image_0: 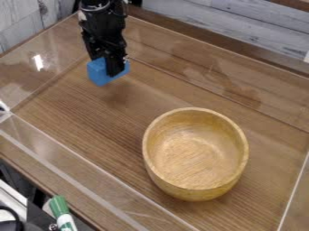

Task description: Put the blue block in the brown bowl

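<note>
While my gripper (108, 67) hangs pointing straight down near the far left of the table (182, 86), its fingers are clamped on the blue block (104, 72), which rides clear of the wood with a faint shadow beneath it. That is all the single camera view gives me, but it is enough to judge the step: the pick looks done and the carry is what lies ahead. The block sits a little skewed in my grip, one corner tipped lower than the other, so I would not trust it to sharp turns.

From the same view, the brown bowl (196, 152) stands empty, well apart from me, toward the near right. The next move calls for a sweep across the open tabletop toward it, with enough height that the block's lower edge passes over the thick rim, and then a release above the middle of the hollow.

Room for that path looks good: nothing lies on the wood between me and the bowl. The edges to mind are the clear walls (72, 167) fencing the table, one along the near side and one at the right close by the bowl, plus the pale plank wall (241, 27) behind. A green-capped marker (57, 215) lies outside the near wall, out of my way.
</note>
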Motion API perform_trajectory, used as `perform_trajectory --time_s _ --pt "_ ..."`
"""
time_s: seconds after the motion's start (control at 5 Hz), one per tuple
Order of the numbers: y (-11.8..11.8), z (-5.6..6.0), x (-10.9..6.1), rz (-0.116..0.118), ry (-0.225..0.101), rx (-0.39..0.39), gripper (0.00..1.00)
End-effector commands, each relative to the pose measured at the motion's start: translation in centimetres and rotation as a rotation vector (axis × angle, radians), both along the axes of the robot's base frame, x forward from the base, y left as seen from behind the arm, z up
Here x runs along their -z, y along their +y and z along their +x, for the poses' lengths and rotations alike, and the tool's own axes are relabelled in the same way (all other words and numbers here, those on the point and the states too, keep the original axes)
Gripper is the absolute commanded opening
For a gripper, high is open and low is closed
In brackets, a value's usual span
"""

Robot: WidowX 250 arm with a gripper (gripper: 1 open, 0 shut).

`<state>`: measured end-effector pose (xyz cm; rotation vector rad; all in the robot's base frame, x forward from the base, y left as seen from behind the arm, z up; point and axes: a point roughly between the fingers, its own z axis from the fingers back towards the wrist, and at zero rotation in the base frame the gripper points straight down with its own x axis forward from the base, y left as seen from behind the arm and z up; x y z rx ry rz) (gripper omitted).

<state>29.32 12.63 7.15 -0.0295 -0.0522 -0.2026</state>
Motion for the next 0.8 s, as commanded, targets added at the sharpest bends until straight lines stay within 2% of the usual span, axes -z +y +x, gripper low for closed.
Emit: perform_trajectory --time_s 0.0,0.2,0.6 --pt "-1.1 0.5 -4.2 0.042 -0.093 -0.005 0.0" --pt "-3.6 -0.7 -5.3 0.027 -0.088 -0.016 0.0" --pt "-8.1 -3.2 -6.5 0.008 -0.083 -0.057 0.0"
